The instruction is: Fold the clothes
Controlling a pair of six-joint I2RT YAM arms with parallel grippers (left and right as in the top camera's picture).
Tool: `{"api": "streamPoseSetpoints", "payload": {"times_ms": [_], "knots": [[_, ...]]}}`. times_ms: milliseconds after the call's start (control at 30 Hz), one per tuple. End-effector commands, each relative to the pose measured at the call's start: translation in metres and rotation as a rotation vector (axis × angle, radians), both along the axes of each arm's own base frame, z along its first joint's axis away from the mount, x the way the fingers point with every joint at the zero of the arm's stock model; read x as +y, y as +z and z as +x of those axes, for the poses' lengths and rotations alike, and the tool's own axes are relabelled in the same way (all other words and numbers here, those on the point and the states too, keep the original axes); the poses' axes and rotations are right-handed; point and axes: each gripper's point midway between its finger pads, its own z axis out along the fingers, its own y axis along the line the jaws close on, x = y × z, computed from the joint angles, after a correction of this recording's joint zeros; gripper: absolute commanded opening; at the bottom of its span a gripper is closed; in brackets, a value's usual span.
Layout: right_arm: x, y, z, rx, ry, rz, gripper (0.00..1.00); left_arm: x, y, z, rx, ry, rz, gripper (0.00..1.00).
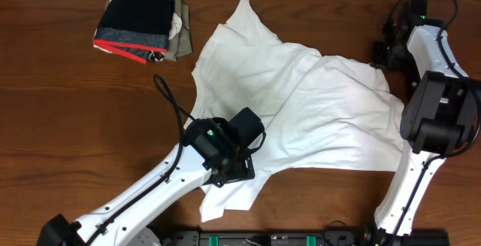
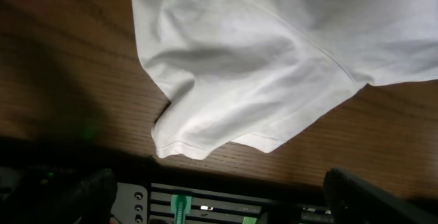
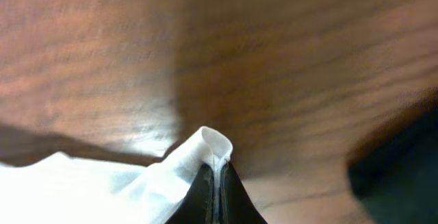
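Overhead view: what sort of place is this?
Probably a robot test bench for laundry folding: a wooden table, a white shirt spread on it, a stack of folded clothes, a left arm and a right arm.

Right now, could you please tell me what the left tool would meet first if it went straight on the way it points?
Probably the hemmed corner of the large wrinkled white cloth shirt, lying on the brown wooden table ahead of the open left tool; how far off is unclear.
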Motion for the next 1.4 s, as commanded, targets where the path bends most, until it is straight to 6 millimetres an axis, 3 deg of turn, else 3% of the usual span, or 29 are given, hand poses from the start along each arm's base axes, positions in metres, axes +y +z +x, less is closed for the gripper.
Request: {"api": "streamPoseSetpoints", "payload": {"times_ms": [0, 367, 700, 833, 900, 1000, 1067, 1100, 1233, 1367], "knots": [[-0.012, -0.004, 0.009, -0.021, -0.021, -0.062, 0.01, 0.003, 0.001, 0.0, -0.014, -0.015, 0.009, 0.98], [-0.036, 0.022, 0.067, -0.283, -0.1, -0.158, 0.01, 0.003, 0.001, 0.0, -0.014, -0.015, 0.009, 0.98], [-0.082, 0.038, 0.064, -0.296, -0.216, -0.401, 0.01, 0.003, 0.001, 0.0, -0.014, -0.015, 0.009, 0.98], [-0.092, 0.039, 0.062, -0.295, -0.234, -0.414, 0.01, 0.003, 0.001, 0.001, -0.015, -0.015, 0.008, 0.98], [-0.095, 0.038, 0.06, -0.291, -0.236, -0.41, 0.22, 0.003, 0.001, 0.001, -0.015, -0.015, 0.008, 0.98], [-0.098, 0.037, 0.054, -0.261, -0.234, -0.434, 0.31, 0.002, 0.001, 0.002, -0.02, -0.015, 0.003, 0.98], [-0.1, 0.039, 0.047, -0.228, -0.231, -0.453, 0.8, 0.001, 0.001, 0.003, -0.023, -0.015, 0.0, 0.98], [-0.099, 0.041, 0.045, -0.216, -0.227, -0.453, 0.84, 0.0, 0.001, 0.003, -0.027, -0.015, -0.004, 0.98], [-0.1, 0.065, 0.036, -0.177, -0.244, -0.444, 0.9, -0.002, 0.001, 0.005, -0.035, -0.015, -0.013, 0.98], [-0.092, 0.097, 0.018, -0.152, -0.324, -0.368, 0.67, -0.002, 0.001, 0.005, -0.034, -0.015, -0.013, 0.98]]}}
